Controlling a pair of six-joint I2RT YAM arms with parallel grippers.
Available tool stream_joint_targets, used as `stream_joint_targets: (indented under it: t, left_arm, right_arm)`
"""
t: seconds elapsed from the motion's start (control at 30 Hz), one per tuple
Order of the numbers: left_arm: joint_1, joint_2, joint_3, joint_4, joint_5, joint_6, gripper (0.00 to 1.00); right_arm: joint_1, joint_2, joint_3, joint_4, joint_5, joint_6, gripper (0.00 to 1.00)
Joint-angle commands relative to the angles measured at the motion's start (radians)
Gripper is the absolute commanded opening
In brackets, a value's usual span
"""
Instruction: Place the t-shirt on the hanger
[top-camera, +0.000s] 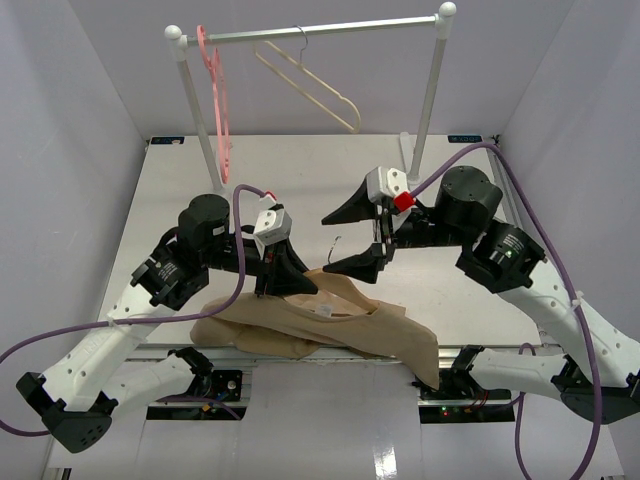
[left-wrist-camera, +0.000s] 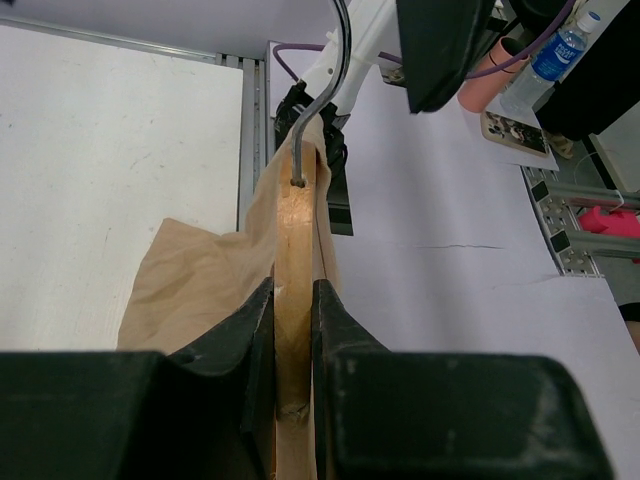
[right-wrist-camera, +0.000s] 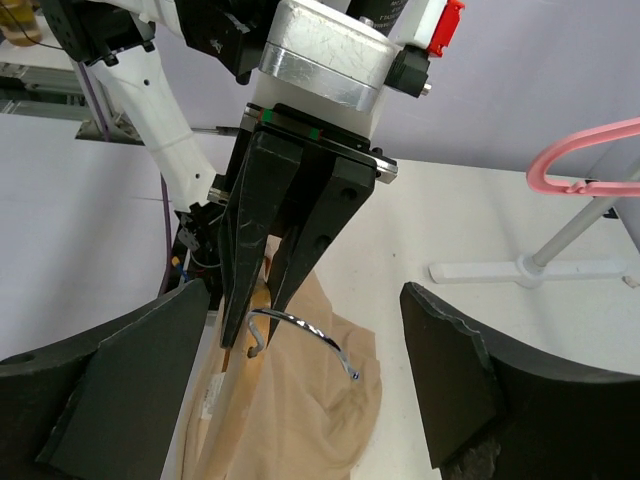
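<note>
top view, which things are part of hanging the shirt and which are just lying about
job: tan t-shirt, wooden hanger, left end effector clamping it, right end effector open
lying about: pink hanger, cream hanger, clothes rail

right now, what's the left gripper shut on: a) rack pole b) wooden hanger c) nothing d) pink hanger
b: in the left wrist view the left gripper pinches the wooden hanger from both sides, just below its hook.
</note>
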Motion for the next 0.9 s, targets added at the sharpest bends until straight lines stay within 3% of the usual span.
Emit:
stream_joint_targets:
  t: [0.0,0.1,0.23,0.4,0.87]
  left_arm:
    - [-0.002,-0.026,0.005,0.025,0.029,0.002,0.00]
    - [-0.002,-0.024,0.006,0.024,0.016,-0.002,0.00]
    - [-0.002,-0.032,0.006,0.023,-0.038,-0.011,0.00]
    - [-0.002,-0.036,0.019,0.024,-0.135,-0.024,0.00]
    - [-0.002,0.018,0.029,0.073,-0.356,-0.126,0.00]
  right_arm:
    - [0.003,-0.018,-0.010,0.098,-0.049,0.012,0.79]
    - [0.003,-0.037,-0.040,0.119,-0.004,0.051,0.83]
    - [0.003,-0.075,-0.093,0.182,0.208,0.176,0.89]
    - [0.005,-0.125,-0.172,0.283,0.357,0.334,0.95]
    - [0.012,-0.052,-0.196,0.351,0.545,0.471,0.84]
